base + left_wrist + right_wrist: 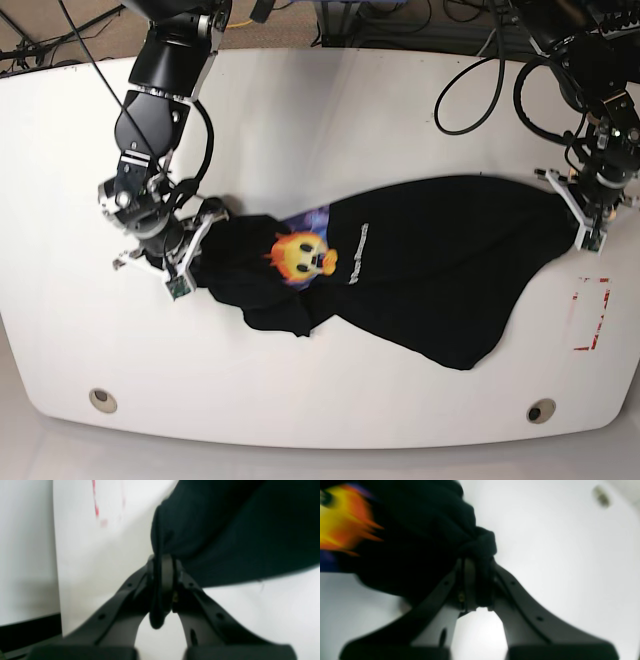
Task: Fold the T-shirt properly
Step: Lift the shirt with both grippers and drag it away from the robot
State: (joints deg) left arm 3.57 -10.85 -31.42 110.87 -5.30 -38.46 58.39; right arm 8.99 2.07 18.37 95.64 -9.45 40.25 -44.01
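Observation:
The black T-shirt (430, 260) is stretched across the white table between the two arms, its yellow emoji print (302, 256) and white lettering facing up. At the base view's right, my left gripper (575, 225) is shut on a bunched edge of the T-shirt (225, 530), with cloth pinched between the fingers (165, 575). At the base view's left, my right gripper (195, 250) is shut on the other bunched end of the T-shirt (420, 530). The print (342, 520) shows blurred in the right wrist view. The shirt's lower hem sags toward the front.
The white table (330, 120) has a round grommet hole at front left (100, 399) and another at front right (541, 411). Red tape marks (592, 315) lie near the right edge. Cables (480, 70) trail over the far edge.

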